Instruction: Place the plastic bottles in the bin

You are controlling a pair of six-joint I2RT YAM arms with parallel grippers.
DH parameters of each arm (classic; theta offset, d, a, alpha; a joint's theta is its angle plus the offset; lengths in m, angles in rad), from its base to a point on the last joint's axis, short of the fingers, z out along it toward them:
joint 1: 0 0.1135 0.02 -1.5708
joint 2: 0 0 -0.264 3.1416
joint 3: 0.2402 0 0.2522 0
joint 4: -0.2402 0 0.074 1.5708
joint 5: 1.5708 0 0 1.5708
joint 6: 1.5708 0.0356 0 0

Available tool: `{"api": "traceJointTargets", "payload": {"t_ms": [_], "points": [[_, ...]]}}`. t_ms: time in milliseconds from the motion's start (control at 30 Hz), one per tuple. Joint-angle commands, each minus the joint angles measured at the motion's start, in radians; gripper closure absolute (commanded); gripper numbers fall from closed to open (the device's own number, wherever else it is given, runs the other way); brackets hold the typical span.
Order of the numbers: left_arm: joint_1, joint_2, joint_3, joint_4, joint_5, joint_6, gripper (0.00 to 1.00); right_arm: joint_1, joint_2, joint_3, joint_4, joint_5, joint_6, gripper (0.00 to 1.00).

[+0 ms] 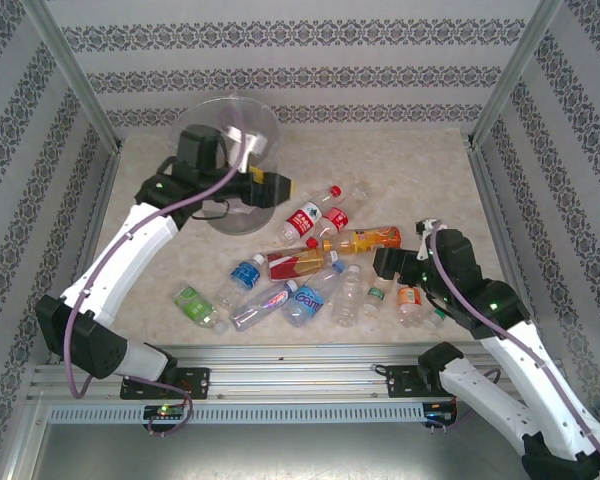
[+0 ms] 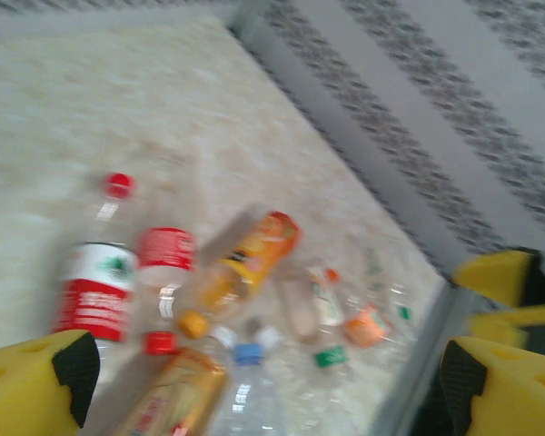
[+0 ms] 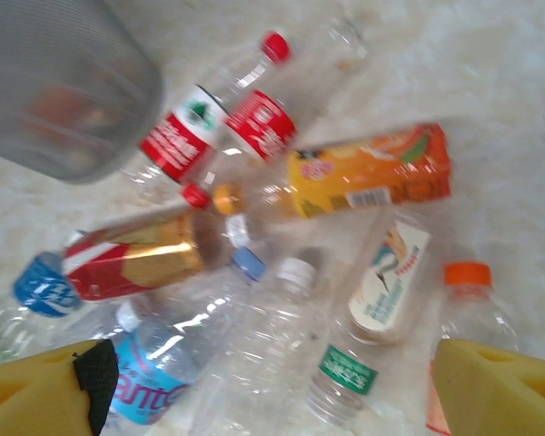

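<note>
The plastic bottles (image 1: 305, 265) lie in a loose pile at mid-table. Among them are two red-labelled ones (image 1: 305, 218), an orange juice bottle (image 1: 365, 239) and a green-labelled one (image 1: 195, 303). The bin (image 1: 225, 165), grey with a clear bag, stands at the back left. My left gripper (image 1: 283, 187) hangs open by the bin's right side with nothing between its yellow fingers (image 2: 36, 391); the pile (image 2: 245, 263) lies blurred below it. My right gripper (image 1: 382, 266) is open above the pile's right part, and a clear white-capped bottle (image 3: 272, 336) lies on the table well below its fingers (image 3: 500, 391).
Patterned walls with metal posts (image 1: 75, 75) close the table on three sides. A metal rail (image 1: 300, 360) runs along the near edge. The bin's grey mesh wall (image 3: 64, 91) fills the upper left of the right wrist view. Bare tabletop (image 1: 410, 170) lies at the back right.
</note>
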Motion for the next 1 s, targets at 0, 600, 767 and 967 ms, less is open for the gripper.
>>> {"api": "traceJointTargets", "payload": {"t_ms": [0,600,767,967], "points": [[-0.079,-0.031,-0.063,0.151,0.105,-0.036,0.00,-0.001,0.040,-0.029,-0.085,0.095,0.068,0.15],[-0.208,-0.096,-0.202,0.229,0.069,-0.044,0.00,-0.036,0.228,-0.240,-0.074,0.195,0.209,0.21],[-0.209,-0.113,-0.204,0.221,0.054,-0.037,0.00,-0.061,0.260,-0.264,-0.028,0.190,0.207,0.21],[-0.209,-0.111,-0.204,0.219,0.052,-0.036,0.00,-0.096,0.287,-0.292,0.016,0.172,0.197,0.22]]}}
